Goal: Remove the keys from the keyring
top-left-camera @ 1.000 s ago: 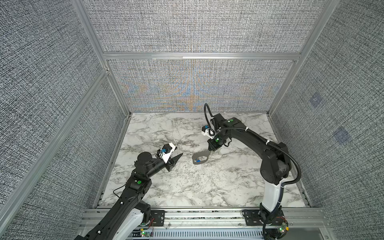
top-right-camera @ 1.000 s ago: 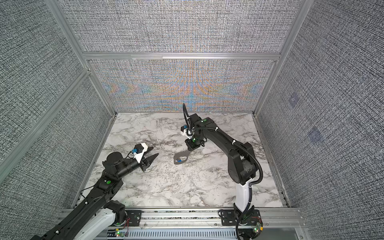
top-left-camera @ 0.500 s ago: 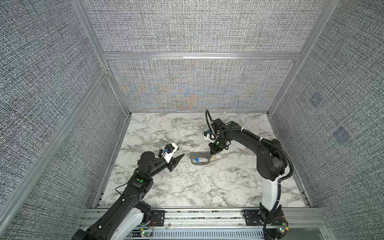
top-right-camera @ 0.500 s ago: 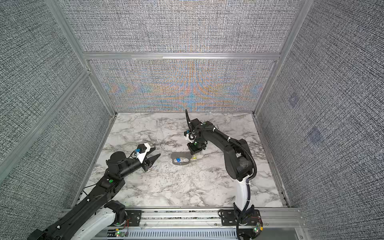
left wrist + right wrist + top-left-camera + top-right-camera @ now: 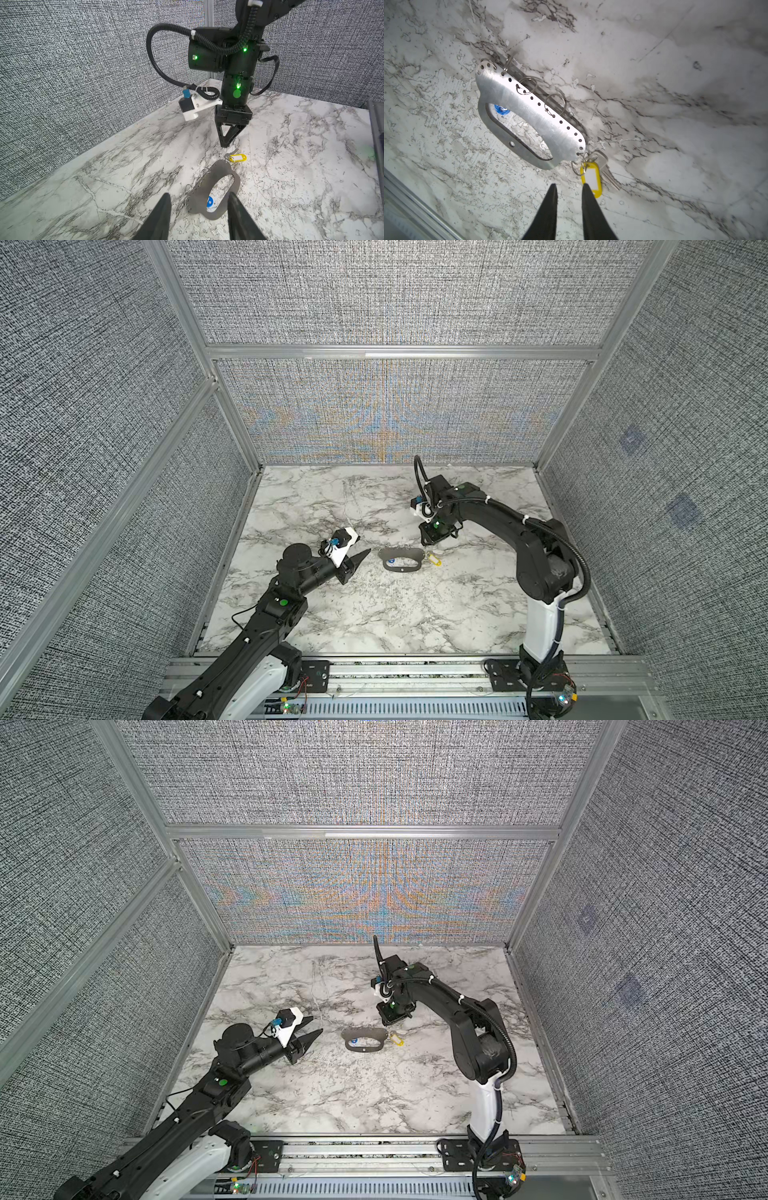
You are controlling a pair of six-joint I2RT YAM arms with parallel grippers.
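The keyring is a flat grey oval plate lying on the marble table, with a row of small holes and wire rings along one edge. A metal key with a yellow tag hangs from its end hole. A blue tag shows through the oval's opening. My right gripper hovers just above the yellow tag, open by a narrow gap, holding nothing. My left gripper is partly open, left of the keyring and short of it.
Grey fabric walls with aluminium posts close in the table on three sides. A metal rail runs along the front edge. Bare marble lies in front of the keyring and to its right.
The right gripper lowered the hanging keyring onto the table, then parted its jaws and let it go. The keyring now lies flat. The left gripper edged a little toward it.
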